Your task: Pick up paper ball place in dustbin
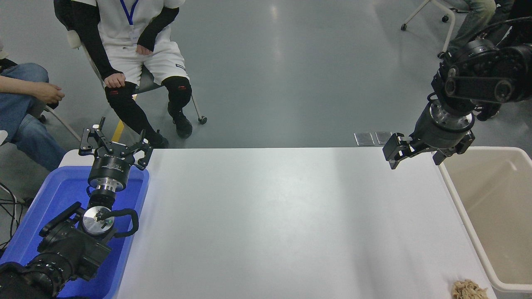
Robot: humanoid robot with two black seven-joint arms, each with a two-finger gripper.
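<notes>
White tabletop (274, 216), paper ball (469, 289) at its near right corner, just beside the dustbin (465, 216).
</notes>
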